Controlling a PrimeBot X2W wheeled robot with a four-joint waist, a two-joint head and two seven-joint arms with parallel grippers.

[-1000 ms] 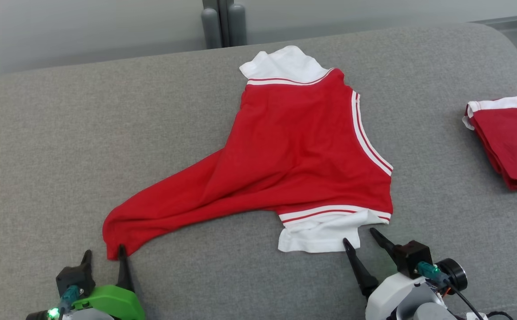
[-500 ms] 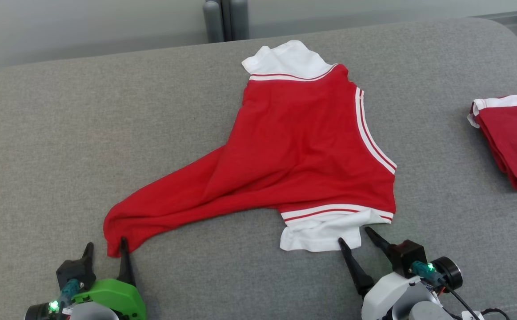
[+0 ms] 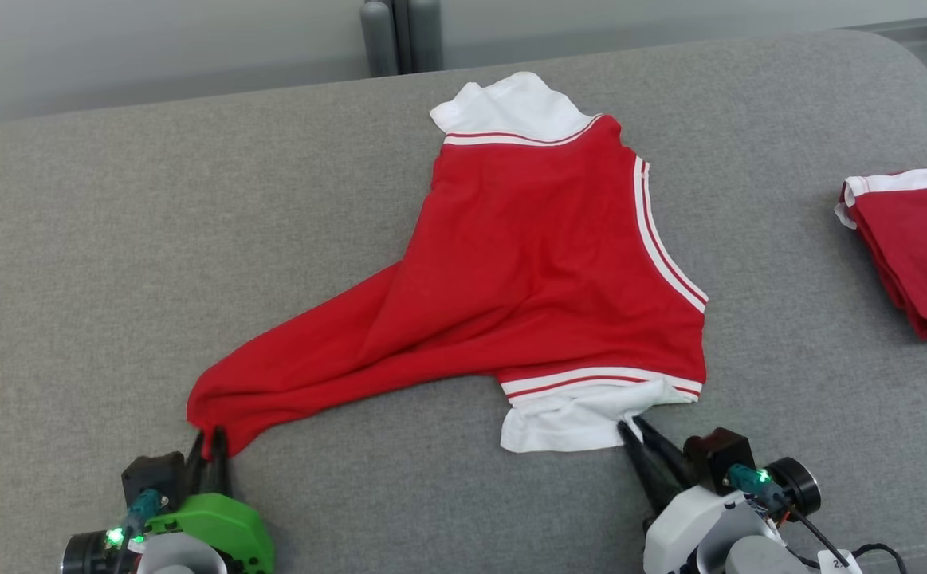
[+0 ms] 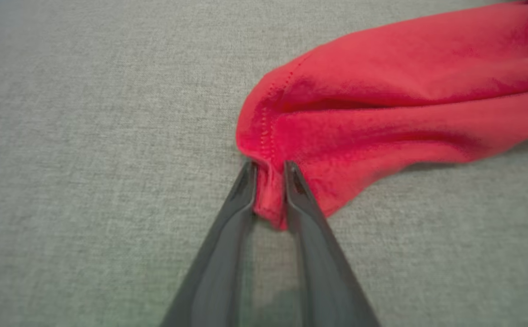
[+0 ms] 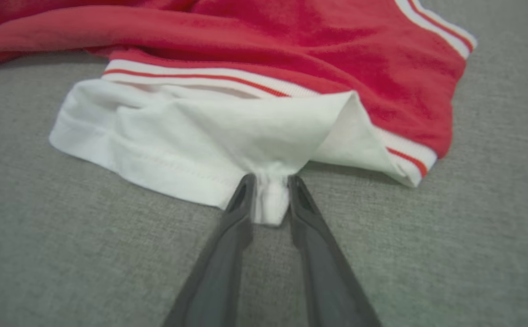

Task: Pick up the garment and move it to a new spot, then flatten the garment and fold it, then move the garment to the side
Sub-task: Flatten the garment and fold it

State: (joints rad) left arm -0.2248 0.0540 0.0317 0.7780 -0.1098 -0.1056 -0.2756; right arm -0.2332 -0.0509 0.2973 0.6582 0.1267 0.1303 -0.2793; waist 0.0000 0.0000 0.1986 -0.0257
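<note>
Red and white garment (image 3: pixel 535 263) lies on the grey surface (image 3: pixel 112 239), pinched at two near edges.

The surface is covered with grey fabric, and the garment lies crumpled near its middle, with a long red part stretched toward the near left and white parts at the far and near ends. A second red garment (image 3: pixel 917 247) lies at the right edge, well apart. The left end effector (image 4: pixel 269 165) is clenched on the red hem corner; the right end effector (image 5: pixel 270 179) is clenched on the edge of the near white part.

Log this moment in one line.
left end effector: shut on garment, red corner | right end effector: shut on white sleeve | garment: on grey surface
</note>
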